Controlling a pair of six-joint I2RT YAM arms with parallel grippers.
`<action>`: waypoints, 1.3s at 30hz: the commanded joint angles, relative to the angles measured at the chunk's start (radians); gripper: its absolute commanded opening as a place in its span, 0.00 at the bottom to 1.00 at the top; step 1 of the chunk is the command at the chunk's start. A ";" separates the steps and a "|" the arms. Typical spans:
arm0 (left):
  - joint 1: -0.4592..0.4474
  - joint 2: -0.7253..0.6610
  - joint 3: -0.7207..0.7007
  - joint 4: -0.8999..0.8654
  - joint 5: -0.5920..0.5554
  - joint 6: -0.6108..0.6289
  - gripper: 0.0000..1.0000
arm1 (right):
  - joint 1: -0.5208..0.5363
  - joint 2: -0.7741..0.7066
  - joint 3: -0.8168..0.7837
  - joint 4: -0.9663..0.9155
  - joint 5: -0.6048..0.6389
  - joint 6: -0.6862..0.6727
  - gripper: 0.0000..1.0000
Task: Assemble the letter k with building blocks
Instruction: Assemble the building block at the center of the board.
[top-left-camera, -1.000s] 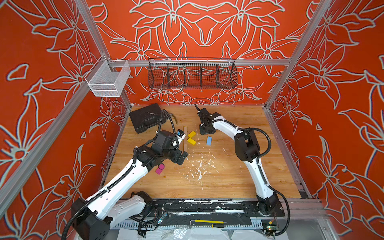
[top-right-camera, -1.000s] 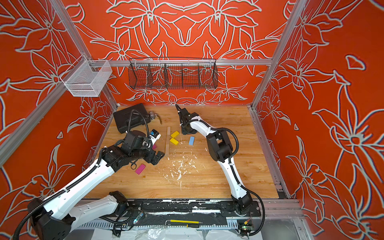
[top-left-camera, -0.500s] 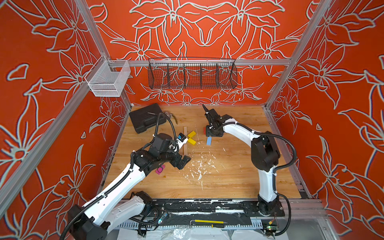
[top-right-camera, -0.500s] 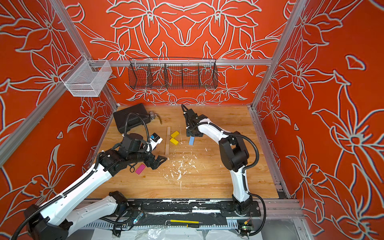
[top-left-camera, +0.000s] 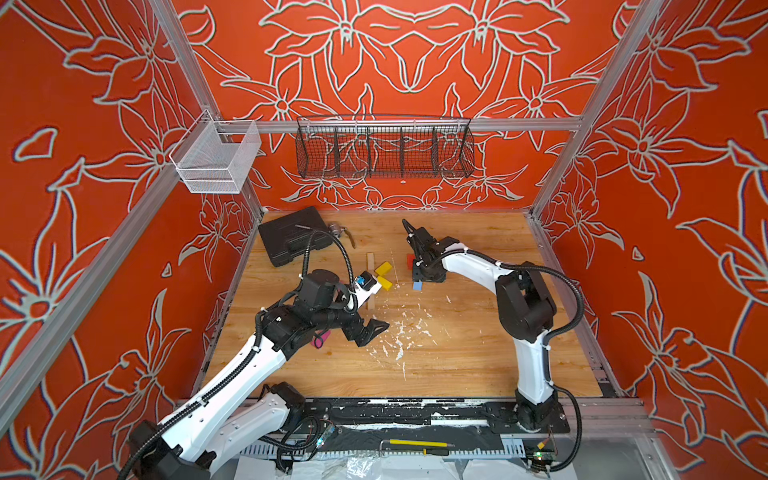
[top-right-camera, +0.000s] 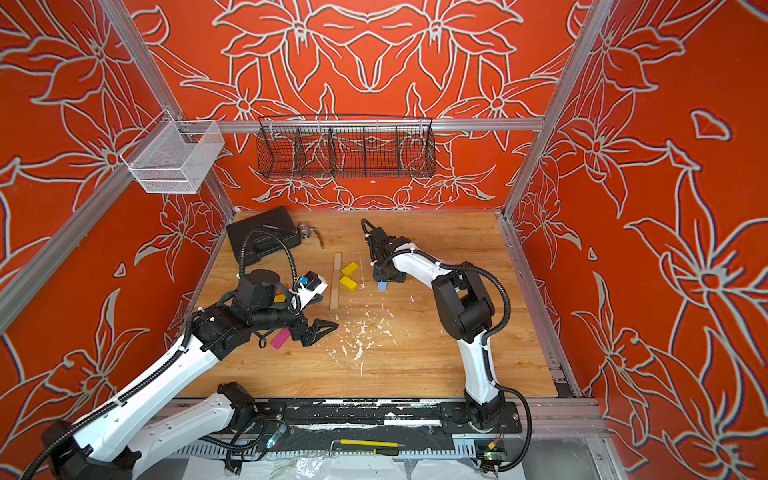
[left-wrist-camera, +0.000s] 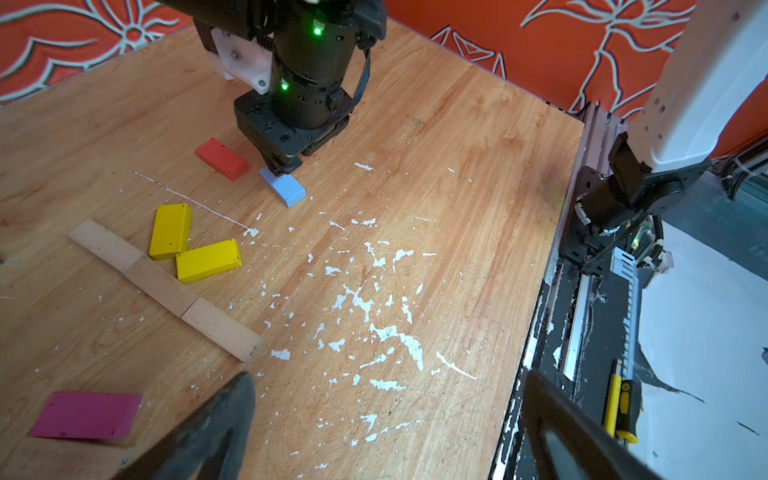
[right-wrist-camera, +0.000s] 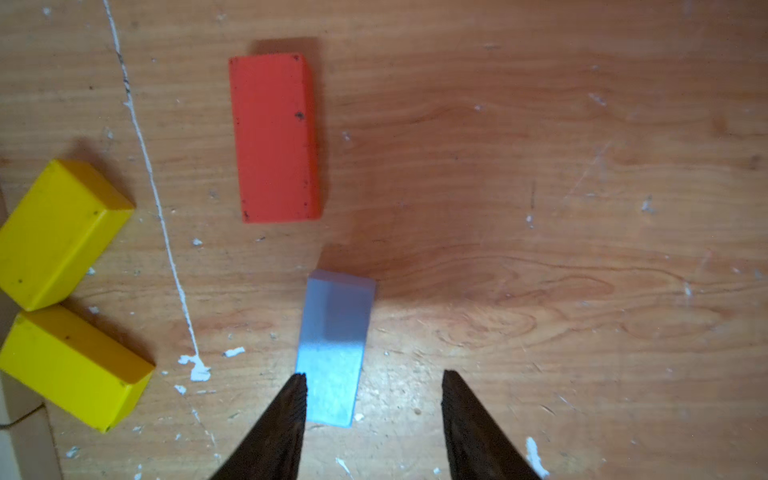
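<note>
Plainly found the right hand spread and grasping nothing, low over the counter. Noted the blue block lying flat partly between its fingers, off-centre: touching or just under one fingertip, well apart from its partner. Placed the red block just beyond the blue one, ahead of the fingertips, and the two yellow blocks out past the nearer finger, close against the row of pale wooden blocks. Saw the left hand likewise released, wide and empty, with the magenta block just beside one finger.

Judged the likeliest fault a lopsided close: the near finger meeting the blue block first, shoving or twisting it instead of pinching it, perhaps into the red block. Feared also a finger landing on the block's edge and tipping it. Reckoned a careless sweep toward the yellow pair enough to disturb what looked like the letter's arms.

Found bare counter on the far finger's side, only flecked with white paint: ample room to recentre. Counted the rail well apart from both hands.
</note>
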 joint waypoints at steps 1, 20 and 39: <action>0.005 -0.003 0.002 0.019 0.006 0.018 0.97 | 0.010 0.046 0.056 -0.010 -0.008 0.027 0.53; 0.005 -0.008 0.000 0.014 -0.043 0.007 0.97 | 0.013 0.085 0.047 0.031 -0.031 0.060 0.38; 0.005 -0.010 0.000 0.009 -0.065 0.001 0.97 | 0.015 0.082 0.036 0.036 -0.039 0.039 0.32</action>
